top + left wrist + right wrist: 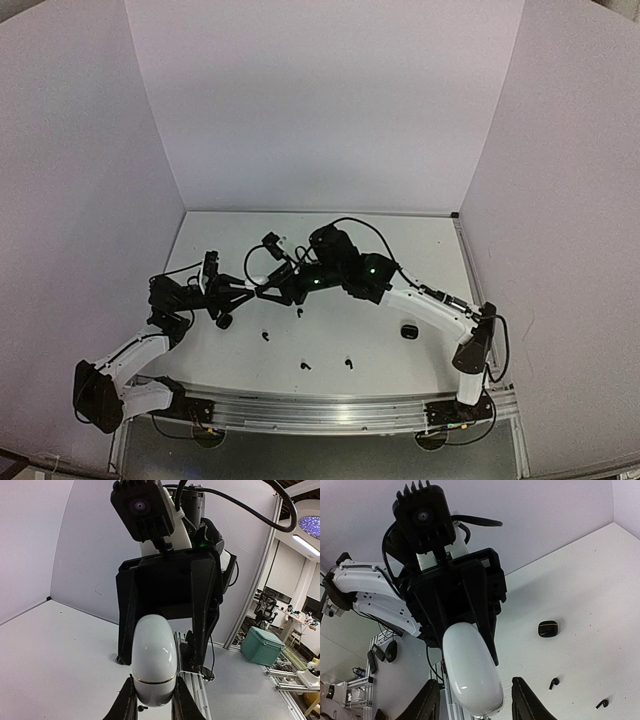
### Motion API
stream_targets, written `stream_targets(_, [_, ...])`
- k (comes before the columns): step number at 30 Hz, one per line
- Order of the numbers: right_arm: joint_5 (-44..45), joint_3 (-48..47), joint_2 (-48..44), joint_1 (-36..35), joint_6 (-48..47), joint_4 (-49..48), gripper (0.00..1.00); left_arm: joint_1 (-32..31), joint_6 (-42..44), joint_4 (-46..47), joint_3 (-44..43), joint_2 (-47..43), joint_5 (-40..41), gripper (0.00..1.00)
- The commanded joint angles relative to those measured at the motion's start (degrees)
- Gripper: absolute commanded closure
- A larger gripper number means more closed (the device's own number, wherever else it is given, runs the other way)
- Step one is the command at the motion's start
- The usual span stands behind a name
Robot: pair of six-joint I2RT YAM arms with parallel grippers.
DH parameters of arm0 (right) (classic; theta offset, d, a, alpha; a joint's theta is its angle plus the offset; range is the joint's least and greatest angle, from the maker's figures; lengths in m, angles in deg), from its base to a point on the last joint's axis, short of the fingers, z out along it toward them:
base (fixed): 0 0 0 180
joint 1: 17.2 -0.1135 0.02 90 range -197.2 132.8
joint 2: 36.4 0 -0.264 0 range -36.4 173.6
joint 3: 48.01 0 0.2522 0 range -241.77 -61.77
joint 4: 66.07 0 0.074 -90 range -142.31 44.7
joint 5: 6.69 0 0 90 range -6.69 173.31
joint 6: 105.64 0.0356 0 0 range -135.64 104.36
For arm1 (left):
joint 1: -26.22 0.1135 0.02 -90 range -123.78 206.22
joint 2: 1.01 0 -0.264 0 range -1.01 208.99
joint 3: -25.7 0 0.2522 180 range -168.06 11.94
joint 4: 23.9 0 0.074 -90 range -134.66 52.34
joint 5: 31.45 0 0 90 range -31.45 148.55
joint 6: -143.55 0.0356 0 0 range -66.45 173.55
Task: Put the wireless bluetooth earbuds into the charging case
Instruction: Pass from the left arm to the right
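The left claw point(155, 701) pinched the white case point(154, 655) in mid-air, shut (its seam showed); the right claw point(476, 702) stood spread around its far end, not touching; the earbuds point(305, 366) lay loose on the table point(430, 240). Opening seemed the step in hand; next, the right claw needed to grip the case squarely and hinge it open.

White charging case point(154, 660): glossy, pebble-shaped, thin gold seam round it, lid shut; held up off the table point(420, 260), one end pinched by the left gripper point(154, 702); black charging case point(408, 330) shut, lying flat toward the table's right side; four tiny black stemmed buds loose on the table, apart: two near the front edge, two farther back.
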Motion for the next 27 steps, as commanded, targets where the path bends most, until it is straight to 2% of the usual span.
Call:
stream_targets(1, [-1.53, -3.02, 0.96, -0.15, -0.75, -1.95, 0.62, -0.17, -0.21, 3.37, -2.30, -0.34, -1.30, 1.00])
stream_targets(7, [-2.96, -3.98, 1.88, -0.12, -0.22, -2.25, 0.82, -0.25, -0.09, 3.36, -2.30, -0.23, -1.31, 1.00])
stream_targets(11, [-3.67, -4.30, 2.18, -0.11, 0.13, -2.43, 1.00, -0.25, 0.15, 3.36, -2.32, -0.07, -1.48, 1.00])
stream_targets(16, [-2.75, -3.58, 1.58, -0.03, 0.03, -2.67, 1.00, -0.29, 1.17, 2.25, -2.14, -0.21, -0.73, 1.00])
stream_targets(17, [-2.31, -3.37, 1.34, 0.00, 0.08, -2.62, 1.00, -0.26, 1.80, 1.48, -1.98, -0.44, 0.16, 0.94])
stream_targets(22, [0.54, -0.87, -0.57, 1.16, 1.16, -2.63, 1.00, -0.29, 8.11, -6.31, -1.33, -2.14, 3.42, 0.03])
stream_targets(27, [2.39, 5.40, -4.61, 4.88, 4.59, -2.42, 1.00, -0.24, 20.25, -21.60, -0.75, -6.66, 10.73, 0.00])
